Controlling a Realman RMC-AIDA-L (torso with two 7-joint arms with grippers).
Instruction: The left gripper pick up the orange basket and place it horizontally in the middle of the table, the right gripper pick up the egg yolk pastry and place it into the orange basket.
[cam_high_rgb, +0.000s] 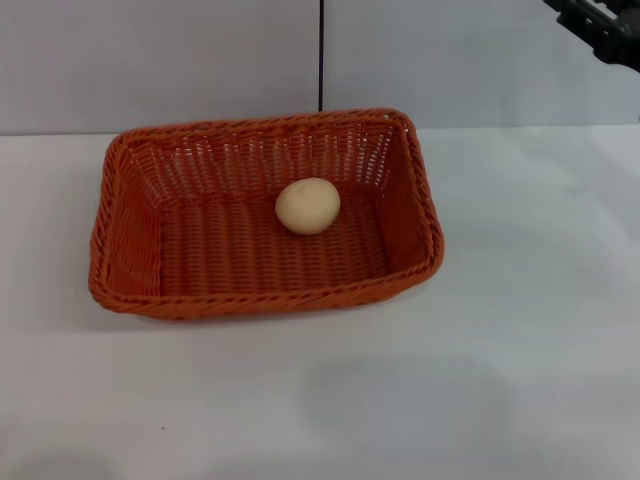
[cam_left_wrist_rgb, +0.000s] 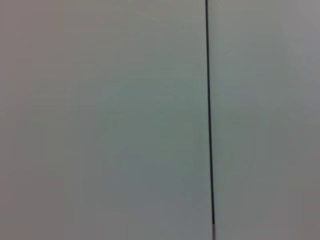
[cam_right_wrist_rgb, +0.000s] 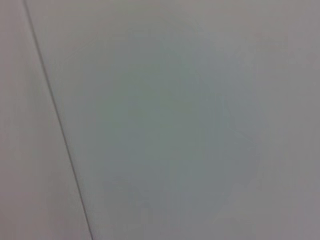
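The orange basket (cam_high_rgb: 130, 270) lies lengthwise across the middle of the white table (cam_high_rgb: 530, 330) in the head view. Inside it, on the woven floor towards the far wall, rests the egg yolk pastry (cam_high_rgb: 308, 206), showing only a pale cream surface. Nothing holds either of them. A black part of my right gripper (cam_high_rgb: 598, 24) pokes in at the top right corner, high above the table and well away from the basket. My left gripper is out of view. Both wrist views show only a blank grey wall.
A grey wall with a dark vertical seam (cam_high_rgb: 321, 55) stands behind the table. The same kind of seam shows on the wall in the left wrist view (cam_left_wrist_rgb: 209, 115) and in the right wrist view (cam_right_wrist_rgb: 57, 120). Bare tabletop surrounds the basket on all sides.
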